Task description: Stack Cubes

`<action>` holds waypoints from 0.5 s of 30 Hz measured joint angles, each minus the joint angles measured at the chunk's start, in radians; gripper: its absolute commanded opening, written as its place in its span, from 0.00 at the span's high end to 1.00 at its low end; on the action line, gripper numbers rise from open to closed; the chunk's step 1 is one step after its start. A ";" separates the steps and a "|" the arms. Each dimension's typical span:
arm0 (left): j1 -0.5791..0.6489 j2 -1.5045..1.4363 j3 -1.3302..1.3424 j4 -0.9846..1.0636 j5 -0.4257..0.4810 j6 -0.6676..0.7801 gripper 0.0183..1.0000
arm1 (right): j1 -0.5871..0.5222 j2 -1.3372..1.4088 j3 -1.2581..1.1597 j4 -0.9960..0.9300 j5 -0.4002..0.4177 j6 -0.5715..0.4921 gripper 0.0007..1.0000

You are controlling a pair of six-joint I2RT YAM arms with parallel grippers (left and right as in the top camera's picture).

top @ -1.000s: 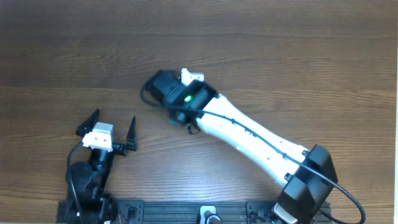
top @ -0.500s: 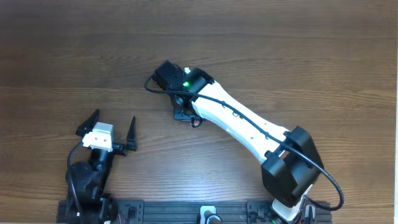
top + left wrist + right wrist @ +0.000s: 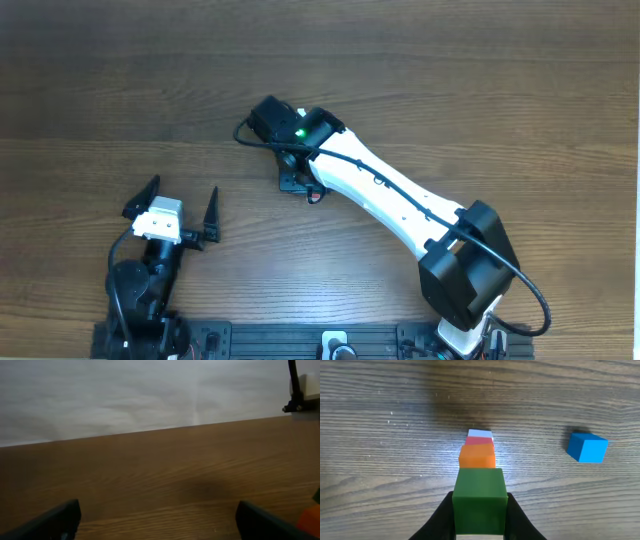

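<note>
My right gripper point(image 3: 480, 512) is shut on a green cube point(image 3: 480, 494), one finger on each side. Just beyond the green cube stands a small stack: an orange cube point(image 3: 477, 456) on top, with a red edge and a white cube point(image 3: 480, 434) showing behind it. I cannot tell whether the green cube touches the orange one. A blue cube point(image 3: 587, 447) lies alone on the wood to one side. In the top view the right gripper point(image 3: 298, 182) hangs near the table's middle, with a bit of red point(image 3: 315, 197) beside it. My left gripper point(image 3: 182, 198) rests open at the front left.
The wooden table point(image 3: 480, 90) is bare across its far half and right side. The left wrist view has an orange patch point(image 3: 311, 520) at its edge and part of the right arm point(image 3: 304, 387) farther off.
The right arm's elbow has drawn back toward its base and its wrist has barely shifted sideways. Over the last half second it barely moved. The left arm is still.
</note>
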State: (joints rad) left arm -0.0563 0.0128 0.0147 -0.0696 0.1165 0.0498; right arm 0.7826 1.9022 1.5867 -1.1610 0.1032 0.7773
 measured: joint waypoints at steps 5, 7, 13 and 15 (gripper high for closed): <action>0.000 0.000 0.000 0.000 0.000 0.000 0.00 | -0.008 0.002 0.000 0.005 0.000 0.000 0.99; 0.000 0.000 0.000 0.000 0.000 0.000 0.00 | -0.010 0.009 0.000 0.005 -0.001 0.000 0.99; 0.000 0.000 0.000 0.000 0.000 0.000 0.00 | -0.010 0.039 0.000 0.010 -0.011 0.000 0.99; 0.000 0.000 0.000 0.000 0.000 0.000 0.00 | -0.010 0.041 0.000 0.014 -0.016 0.000 0.99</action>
State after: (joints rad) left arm -0.0563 0.0128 0.0147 -0.0696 0.1165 0.0498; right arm 0.7727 1.9430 1.5864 -1.1469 0.0875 0.7769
